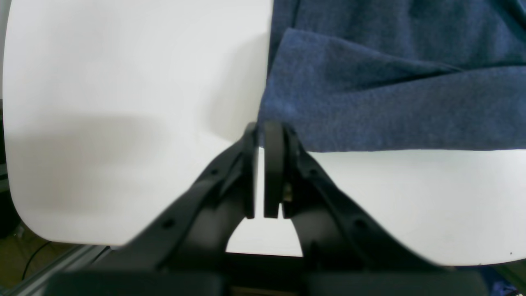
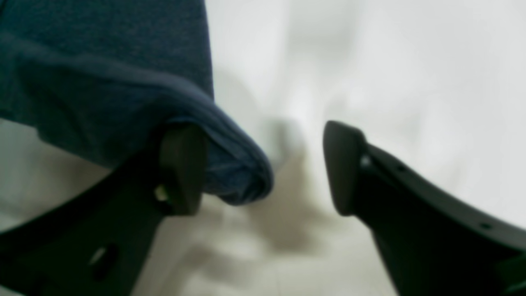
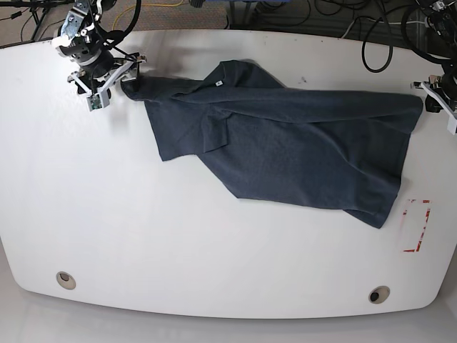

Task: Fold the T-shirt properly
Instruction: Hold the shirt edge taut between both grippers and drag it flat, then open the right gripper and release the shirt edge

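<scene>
Where hem ends, T-shirt (image 3: 300, 150) near table (image 3: 214, 243) edge.

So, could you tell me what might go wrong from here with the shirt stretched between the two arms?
The right gripper stands open, with the T-shirt draped over one finger; it may snag when that arm moves. The left gripper is shut on a corner near the table edge, so a pull might drag cloth off and undo the spread.
</scene>
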You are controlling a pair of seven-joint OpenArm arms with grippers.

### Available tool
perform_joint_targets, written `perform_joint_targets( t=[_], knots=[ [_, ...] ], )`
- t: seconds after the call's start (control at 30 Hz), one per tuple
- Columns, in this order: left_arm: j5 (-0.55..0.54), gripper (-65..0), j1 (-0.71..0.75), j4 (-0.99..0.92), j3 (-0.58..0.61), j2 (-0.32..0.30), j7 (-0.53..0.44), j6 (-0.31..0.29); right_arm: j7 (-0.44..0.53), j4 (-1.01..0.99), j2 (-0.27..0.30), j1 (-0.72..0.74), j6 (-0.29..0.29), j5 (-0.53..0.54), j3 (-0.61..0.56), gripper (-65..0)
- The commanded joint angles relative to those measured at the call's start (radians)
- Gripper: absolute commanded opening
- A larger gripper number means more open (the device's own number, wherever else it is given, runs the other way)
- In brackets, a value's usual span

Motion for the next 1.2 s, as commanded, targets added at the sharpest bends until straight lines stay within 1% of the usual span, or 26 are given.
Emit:
perform_joint_targets(
  t=[0.0,0.1,0.2,0.43,0.63,0.8,0.87,1.0,1.17],
  knots=[
    [-0.009,-65.0,-0.005,0.018,-0.005,-0.018,-0.009,-0.001,0.017,0.025,0.007,-0.005,-0.005,0.02,0.003,-14.0],
    [-0.009,-65.0,-0.007,0.018,-0.005,-0.018,-0.009,-0.001,0.02,0.026,0.007,-0.002,-0.005,0.028,0.003,-13.3],
    [-0.009,-65.0,-0.025,0.018,-0.005,-0.018,-0.008,-0.001,0.02,0.031,0.007,-0.001,-0.005,0.068,0.003,-13.2],
    [-0.009,-65.0,-0.039,0.018,-0.004,-0.018,-0.006,-0.001,0.017,0.032,0.011,-0.001,-0.005,0.201,-0.002,-13.2],
    [-0.009,-65.0,-0.041,0.021,-0.004,-0.018,-0.006,-0.001,0.017,0.032,0.015,-0.007,-0.005,0.233,-0.046,-13.2],
    [-0.009,-65.0,-0.041,0.021,-0.004,-0.018,-0.006,-0.001,0.017,0.026,0.015,0.001,-0.005,0.221,-0.045,-13.2],
    [-0.009,-65.0,-0.041,0.019,-0.004,-0.018,-0.006,-0.001,0.017,0.023,0.015,0.015,-0.005,0.198,-0.019,-13.2],
    [-0.009,-65.0,-0.041,0.019,-0.004,-0.018,-0.006,-0.001,0.017,0.025,0.01,0.05,-0.005,0.129,0.038,-13.2],
    [-0.009,-65.0,-0.041,0.018,-0.004,-0.018,-0.006,-0.001,0.017,0.026,0.015,0.085,-0.005,0.031,0.081,-13.2]
  ],
)
